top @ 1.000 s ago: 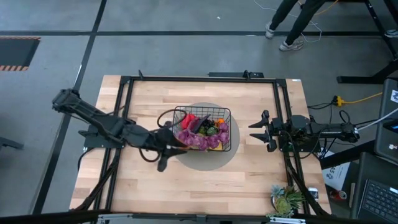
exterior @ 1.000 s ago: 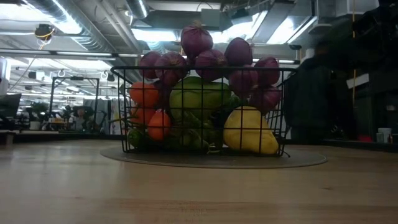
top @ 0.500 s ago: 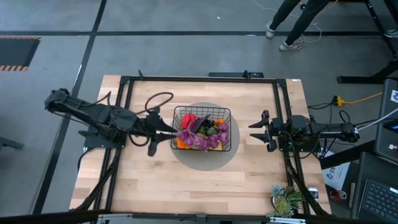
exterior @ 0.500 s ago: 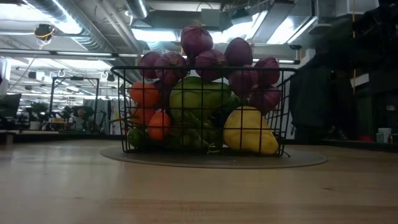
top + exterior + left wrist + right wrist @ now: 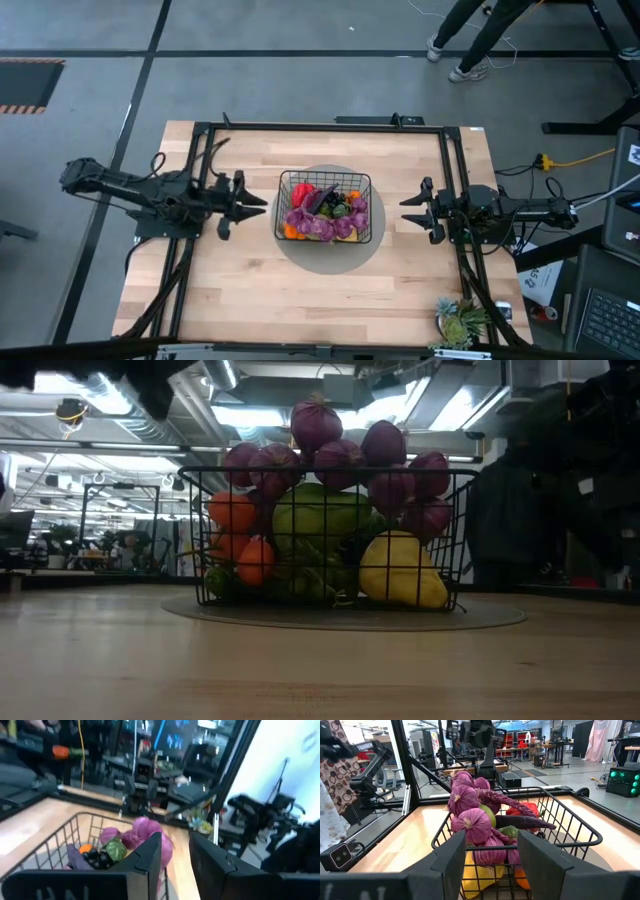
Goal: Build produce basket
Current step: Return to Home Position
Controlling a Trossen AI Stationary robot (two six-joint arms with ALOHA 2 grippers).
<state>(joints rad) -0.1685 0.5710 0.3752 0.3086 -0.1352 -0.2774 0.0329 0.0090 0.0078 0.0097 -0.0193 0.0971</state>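
Observation:
The black wire basket stands with its bottom on a round grey mat at the table's middle. It is heaped with produce: a string of purple bulbs on top, with oranges, a green pear, a yellow lemon and a red pepper below. My left gripper is open and holds nothing; it points level at the basket's left side from a short way off. My right gripper waits open and level to the basket's right, also holding nothing.
Black frame rails run along the table's left, right and far sides. A spiky potted plant stands at the near right corner. A person's legs show on the floor beyond the far edge.
My left gripper has drawn back from the basket's near left corner toward the table's left edge and a little toward the far edge. It has tipped from slanting down to level. The basket and produce have stayed put.

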